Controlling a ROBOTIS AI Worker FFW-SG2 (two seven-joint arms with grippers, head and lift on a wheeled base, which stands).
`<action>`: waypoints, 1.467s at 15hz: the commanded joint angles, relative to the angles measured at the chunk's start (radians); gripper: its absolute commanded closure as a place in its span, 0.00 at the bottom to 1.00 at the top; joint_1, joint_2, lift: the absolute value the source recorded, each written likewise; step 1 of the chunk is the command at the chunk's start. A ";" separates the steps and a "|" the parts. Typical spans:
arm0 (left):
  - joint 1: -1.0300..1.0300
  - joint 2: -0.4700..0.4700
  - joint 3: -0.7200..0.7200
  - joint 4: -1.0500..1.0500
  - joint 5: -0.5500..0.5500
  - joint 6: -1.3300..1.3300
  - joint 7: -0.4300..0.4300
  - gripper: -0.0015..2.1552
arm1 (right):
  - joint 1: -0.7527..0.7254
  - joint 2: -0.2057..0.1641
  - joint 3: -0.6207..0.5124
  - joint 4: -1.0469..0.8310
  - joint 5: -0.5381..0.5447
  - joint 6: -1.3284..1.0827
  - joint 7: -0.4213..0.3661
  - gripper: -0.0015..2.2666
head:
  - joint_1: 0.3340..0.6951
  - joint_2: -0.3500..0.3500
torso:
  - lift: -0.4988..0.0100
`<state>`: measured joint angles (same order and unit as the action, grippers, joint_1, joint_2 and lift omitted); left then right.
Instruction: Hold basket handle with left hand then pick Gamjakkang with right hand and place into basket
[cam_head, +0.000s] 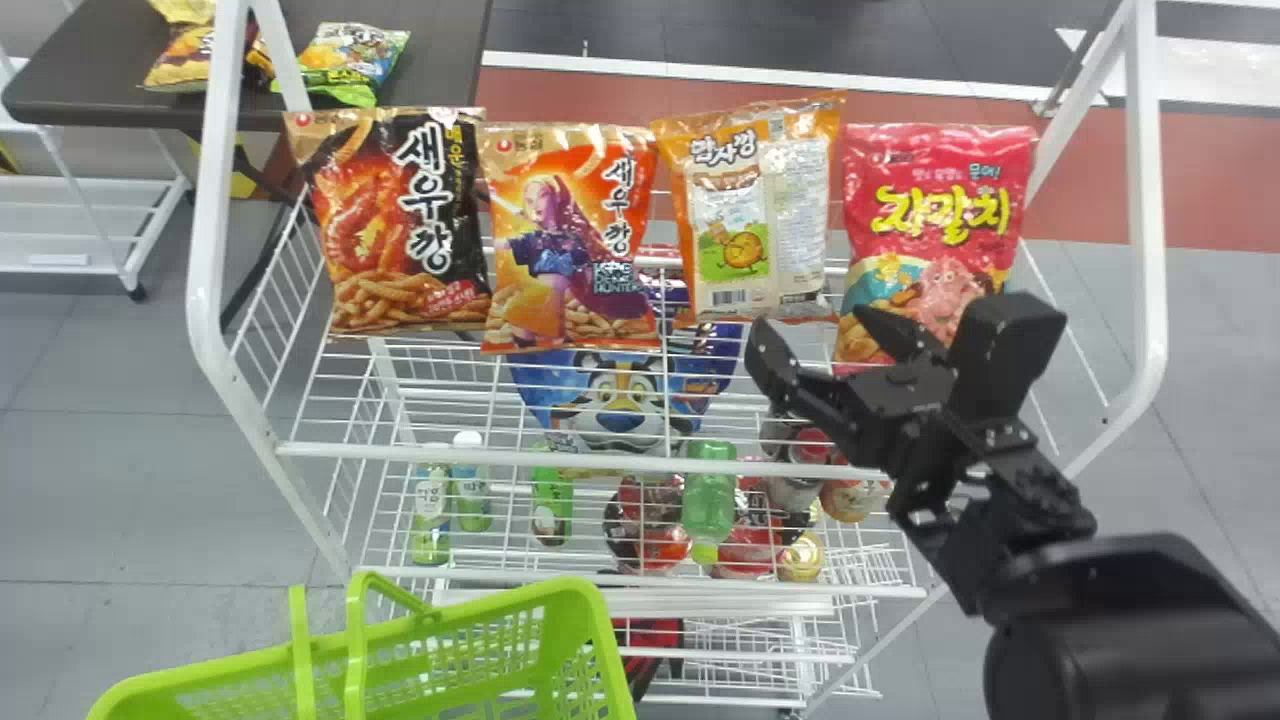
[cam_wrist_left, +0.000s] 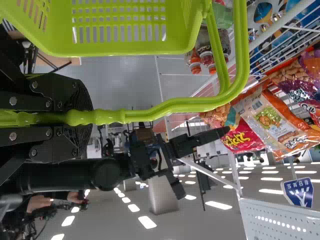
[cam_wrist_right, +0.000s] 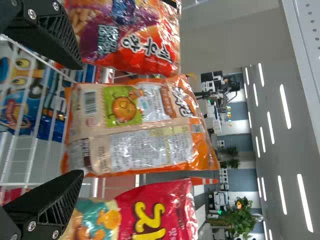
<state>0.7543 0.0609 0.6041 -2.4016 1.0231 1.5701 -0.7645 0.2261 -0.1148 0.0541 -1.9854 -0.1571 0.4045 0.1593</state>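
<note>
I expect the Gamjakkang bag to be light and puffy, its film slick and its contents easily crushed, so I would squeeze gently, side edge to side edge around the puffed middle, rather than pinch a corner that could slip. It stands upright on the wire rack, at one o'clock from the middle of my head view, with the pink-red snack bag at its three o'clock and the orange-red snack bag at its nine. My right gripper is spread wide in front of it, holding nothing; my left gripper is closed around the handle of the green basket, toward seven o'clock. The Gamjakkang shows me its glossy back: orange borders, cream and silvery-white panels, a barcode and a green square with a round potato character.
</note>
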 joint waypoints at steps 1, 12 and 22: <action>-0.001 -0.001 0.000 -0.001 0.002 0.001 -0.001 1.00 | -0.093 0.007 0.044 0.037 0.022 0.073 -0.024 0.02 | 1.00 0.41 | 0.94; 0.000 -0.006 0.026 0.021 0.002 0.001 -0.016 1.00 | -0.366 0.024 0.153 0.254 0.057 0.233 -0.173 0.02 | 1.00 0.52 | 0.94; 0.000 -0.006 0.034 0.027 0.003 0.001 -0.022 1.00 | -0.459 0.030 0.170 0.369 0.056 0.350 -0.205 0.97 | 1.00 0.52 | 0.94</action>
<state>0.7547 0.0552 0.6381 -2.3746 1.0262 1.5701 -0.7870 -0.2378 -0.0842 0.2249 -1.6150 -0.0997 0.7442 -0.0453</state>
